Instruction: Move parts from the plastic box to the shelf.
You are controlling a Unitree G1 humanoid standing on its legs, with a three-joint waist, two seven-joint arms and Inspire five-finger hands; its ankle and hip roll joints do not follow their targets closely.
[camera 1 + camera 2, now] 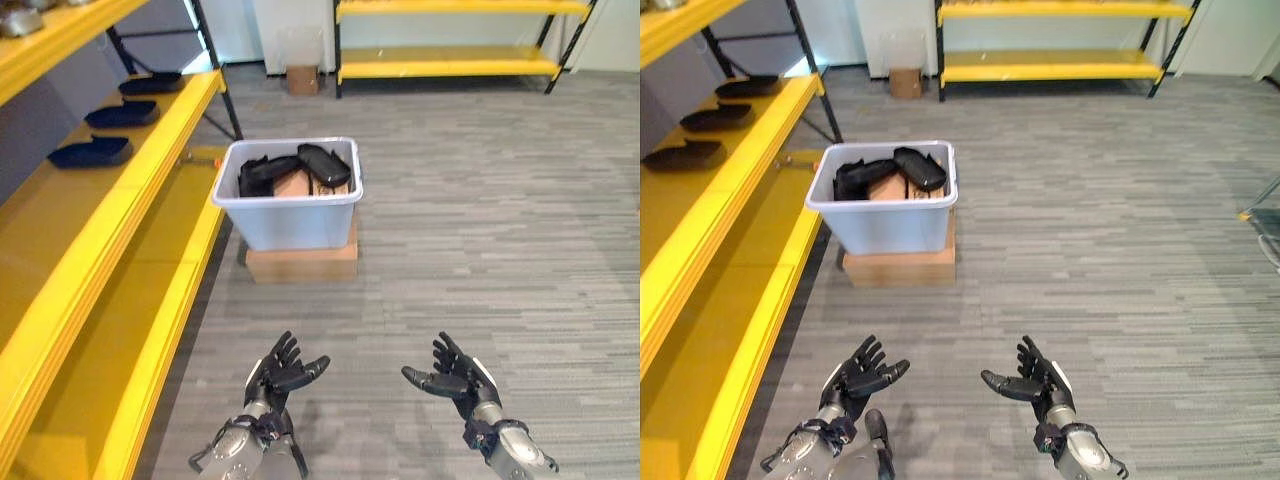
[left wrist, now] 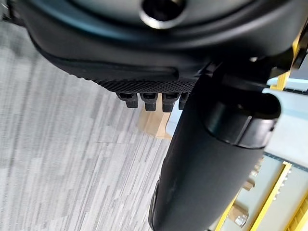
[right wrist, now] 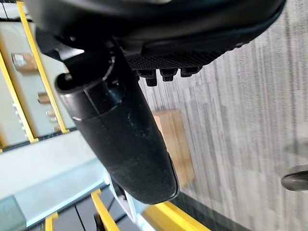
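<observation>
Ahead of the robot, a pale plastic box [image 1: 288,205] sat on a flat cardboard carton [image 1: 302,264] on the grey carpeted floor [image 1: 480,220], just beside the yellow shelf [image 1: 150,170] running along the robot's left. Several black parts [image 1: 296,168] were piled inside the box, reaching its rim. Three more dark parts [image 1: 92,152] lay in a row on the shelf's middle board, well apart from the box.

Both hands hung low and near the robot, well short of the box. The left hand [image 1: 283,370] was held with its fingers spread and only slightly bent, thumb pointing inward, and it held nothing. The right hand [image 1: 455,378] matched it, fingers relaxed and apart, thumb reaching toward the left hand, also empty.

Across the room a second yellow shelf unit [image 1: 1060,40] stood against the wall, with a small cardboard box [image 1: 905,82] on the floor next to it.

The left wrist view looked past its hand [image 2: 211,159] to carpet, a corner of the carton and a strip of yellow shelf frame. The right wrist view showed the robot's own dark foot [image 3: 294,181] on the carpet at the frame's edge, beyond its hand [image 3: 125,144], plus the carton [image 3: 175,144] from the side.
</observation>
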